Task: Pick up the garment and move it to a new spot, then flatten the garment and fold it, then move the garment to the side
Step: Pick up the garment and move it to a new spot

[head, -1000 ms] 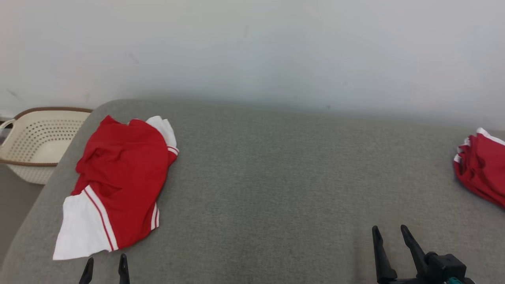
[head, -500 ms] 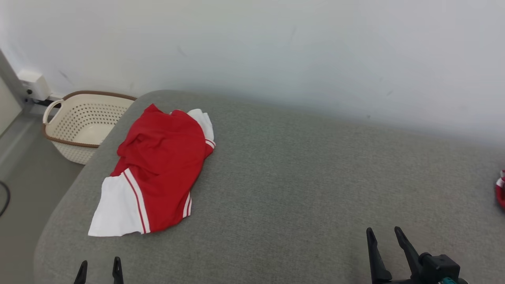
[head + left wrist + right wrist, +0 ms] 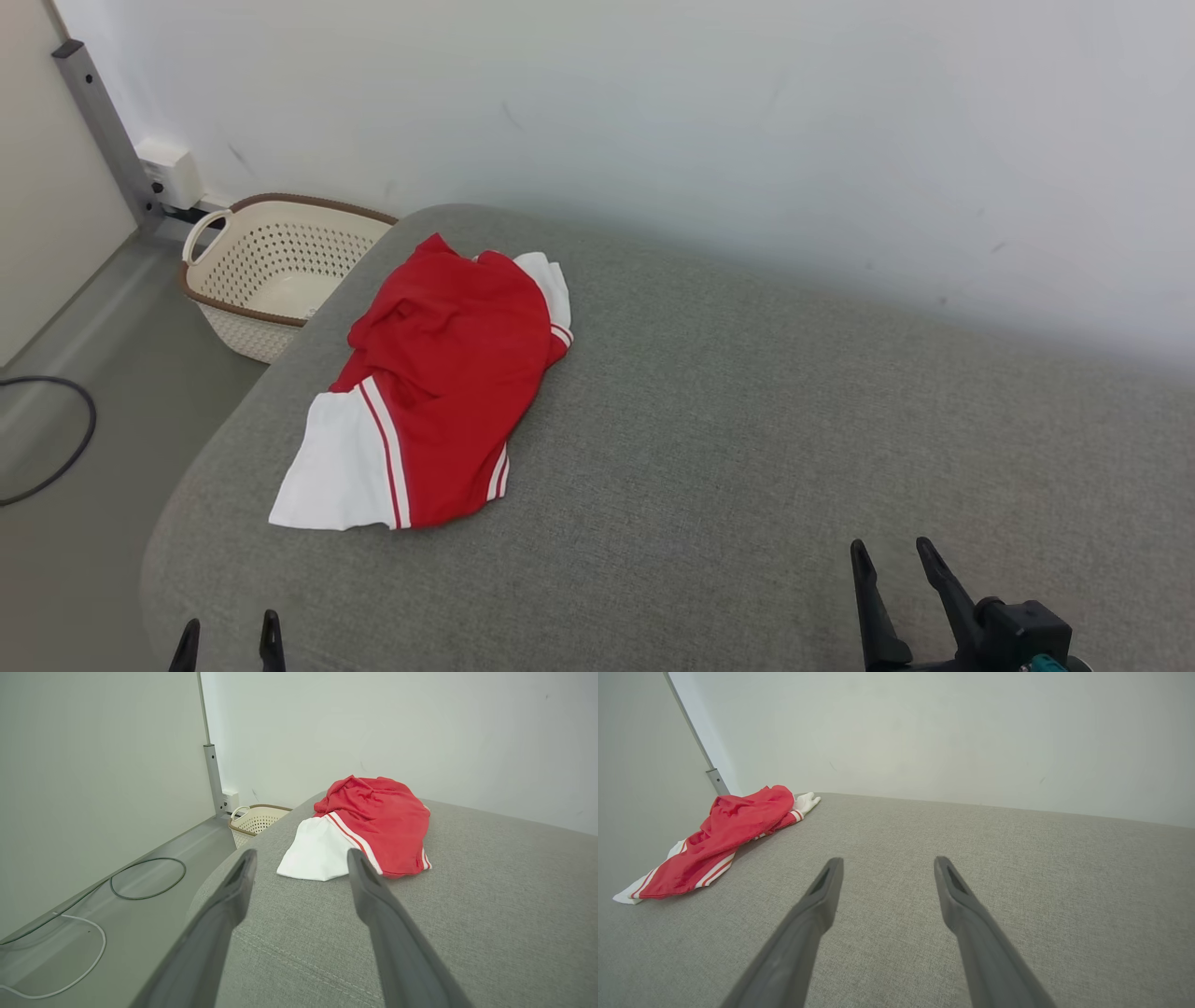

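A crumpled red garment [image 3: 448, 373] with white sleeves and red-and-white stripes lies on the left part of the grey cushioned surface [image 3: 747, 420]. In the left wrist view the garment [image 3: 378, 816] lies just beyond my open left gripper [image 3: 301, 858], whose fingers hold nothing. The head view shows the left gripper [image 3: 229, 627] at the bottom left, short of the garment. My right gripper [image 3: 892, 553] is open and empty at the lower right, far from the garment [image 3: 728, 833], over bare fabric [image 3: 924, 835].
A cream perforated basket [image 3: 271, 271] with a brown rim stands on the floor beyond the surface's left end. A dark cable [image 3: 56, 439] loops on the floor at left. A white wall [image 3: 653, 121] runs behind the surface.
The head camera has swung left: the whole picture shifted right, the folded red pile at the right edge left the view, and the floor and cable came in. Both grippers stayed open.
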